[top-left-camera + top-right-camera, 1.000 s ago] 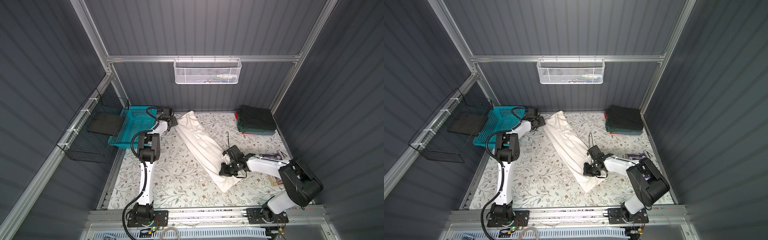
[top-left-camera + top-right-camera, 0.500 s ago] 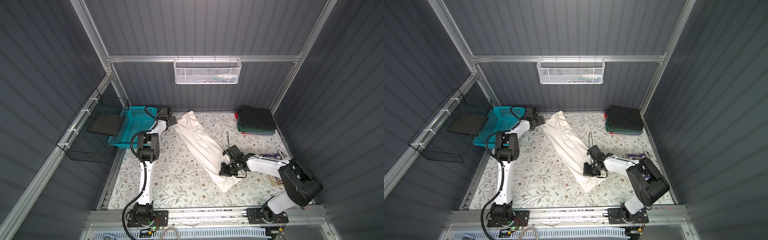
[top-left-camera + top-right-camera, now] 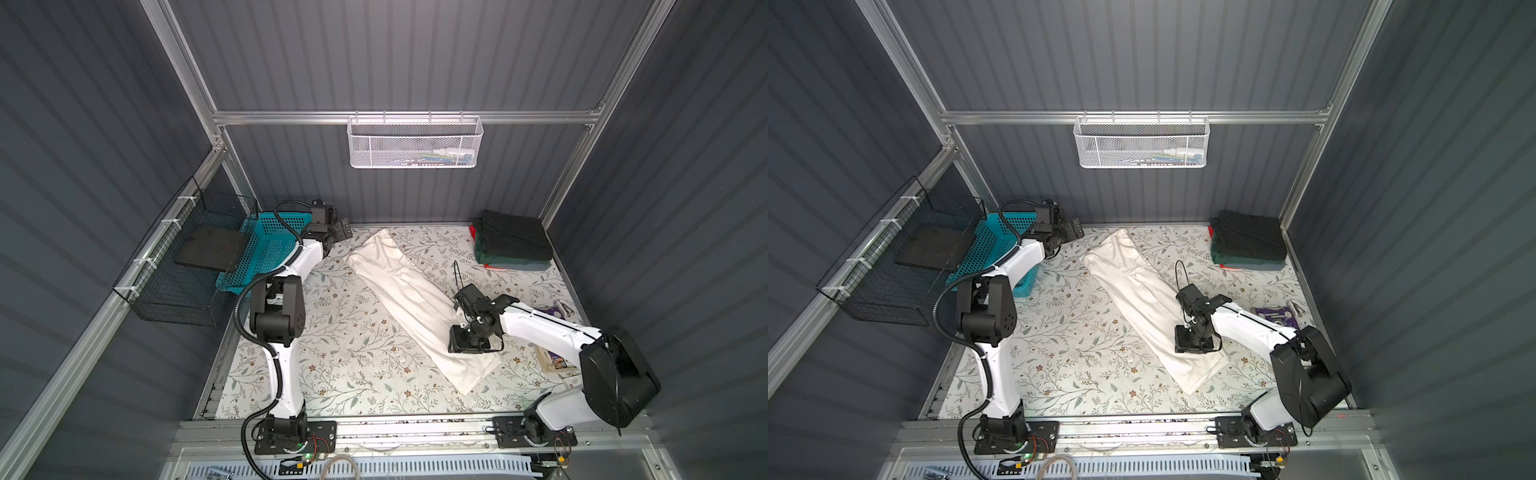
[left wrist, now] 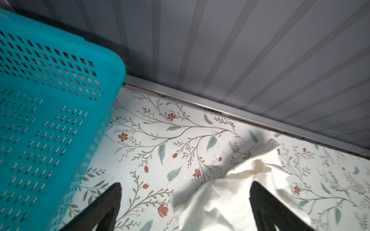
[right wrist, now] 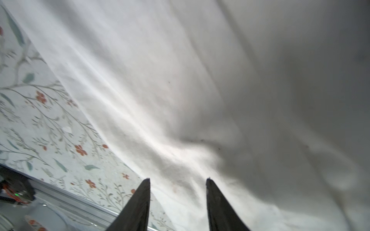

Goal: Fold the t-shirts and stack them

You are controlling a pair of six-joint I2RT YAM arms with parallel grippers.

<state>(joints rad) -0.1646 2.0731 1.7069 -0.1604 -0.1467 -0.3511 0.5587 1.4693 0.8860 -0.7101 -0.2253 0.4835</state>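
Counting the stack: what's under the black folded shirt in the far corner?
Beneath the black shirt: a dark green shirt, then a red edge. Further layers are covered.

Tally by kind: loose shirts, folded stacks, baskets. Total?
Loose shirts: 1, the off-white shirt
Folded stacks: 1, the stack at the back right; its layers can't be counted
Baskets: 3, the teal basket, white mesh basket, black wire basket
Total: 5
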